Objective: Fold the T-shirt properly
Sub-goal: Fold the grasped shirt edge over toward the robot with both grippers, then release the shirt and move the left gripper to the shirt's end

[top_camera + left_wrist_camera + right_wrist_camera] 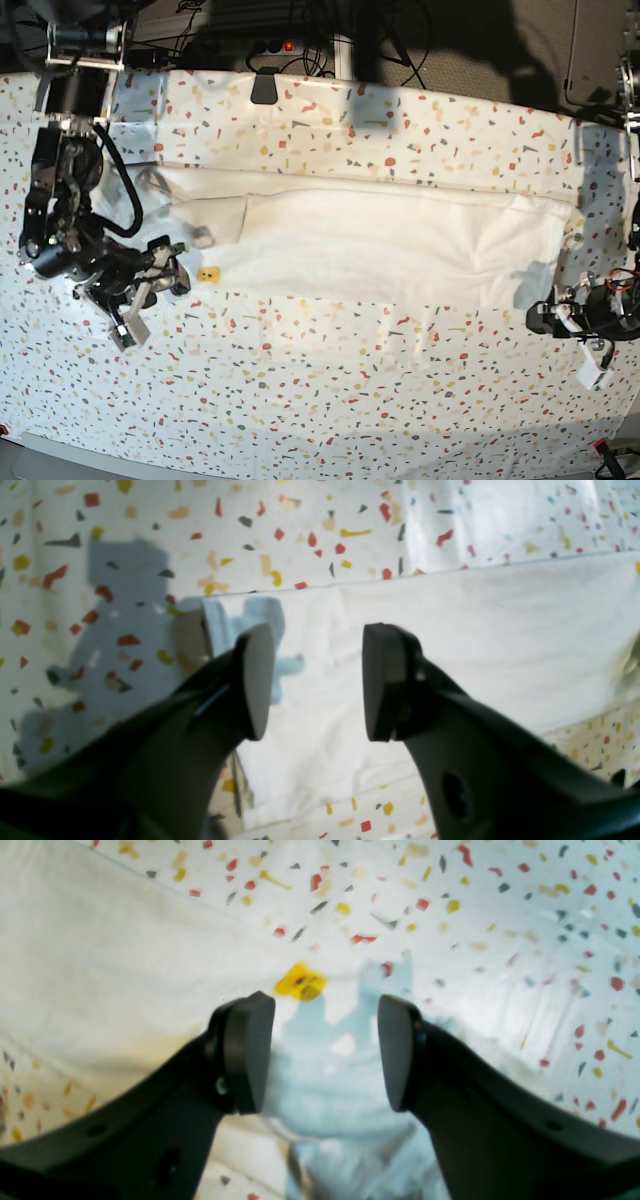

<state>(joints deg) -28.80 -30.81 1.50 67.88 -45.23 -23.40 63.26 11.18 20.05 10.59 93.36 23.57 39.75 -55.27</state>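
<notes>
At the bottom of the left wrist view, the left gripper (317,680) fills the foreground with its two pads (257,680) held well apart and nothing between them. Beyond them lies the T-shirt (450,645), a plain white band running from the centre to the right edge of the frame, its folded edge along the top. Farther up is the speckled tabletop (300,525).

In the right wrist view the right gripper (325,1052) likewise stands open and empty, low in the frame. Past its fingers (247,1052) the T-shirt (100,970) spreads across the left half, and a small yellow patch (300,981), perhaps a bit of the print, shows at its edge; the view is too blurred to say.

In the base view the right gripper (150,285) sits at lower left and the left gripper (578,330) at lower right, one near each end of the T-shirt (380,245), folded into a long strip across the middle of the tabletop (320,400).
</notes>
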